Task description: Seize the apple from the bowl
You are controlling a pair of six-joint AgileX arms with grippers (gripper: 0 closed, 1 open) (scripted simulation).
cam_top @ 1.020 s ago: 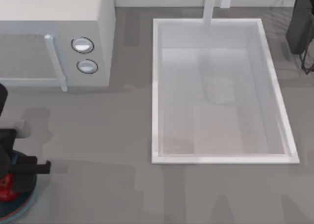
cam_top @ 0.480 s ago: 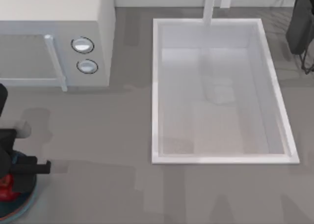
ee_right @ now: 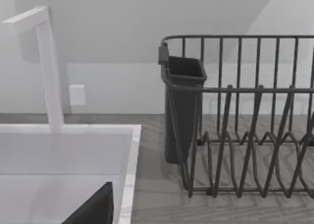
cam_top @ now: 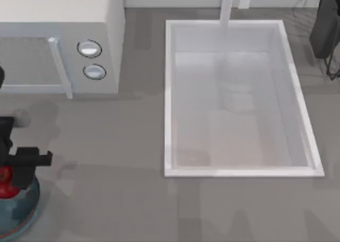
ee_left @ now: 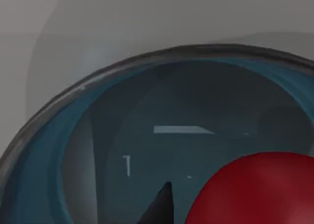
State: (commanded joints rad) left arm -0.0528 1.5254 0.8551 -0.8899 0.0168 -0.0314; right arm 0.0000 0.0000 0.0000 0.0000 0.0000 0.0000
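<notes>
Red and glossy, the apple (cam_top: 5, 181) sits at the far left edge of the top view, tucked under the left hand (cam_top: 7, 170), which is over the bowl (cam_top: 24, 213). The dark body of that hand covers part of the fruit from above, and whether its fingers are clenched on the apple or released I cannot tell. In the left wrist view the apple (ee_left: 255, 189) is close to the camera above the blue-teal inside of the bowl (ee_left: 64, 150), with one dark fingertip (ee_left: 159, 209) just beside it. The bowl rests on the grey surface (cam_top: 106, 199) in front of the microwave (cam_top: 58, 40). A white sink (cam_top: 170, 93) is set into the surface to the right. The right arm is parked at the far right by the dish rack (ee_right: 245, 126); its hand's state cannot be told.
</notes>
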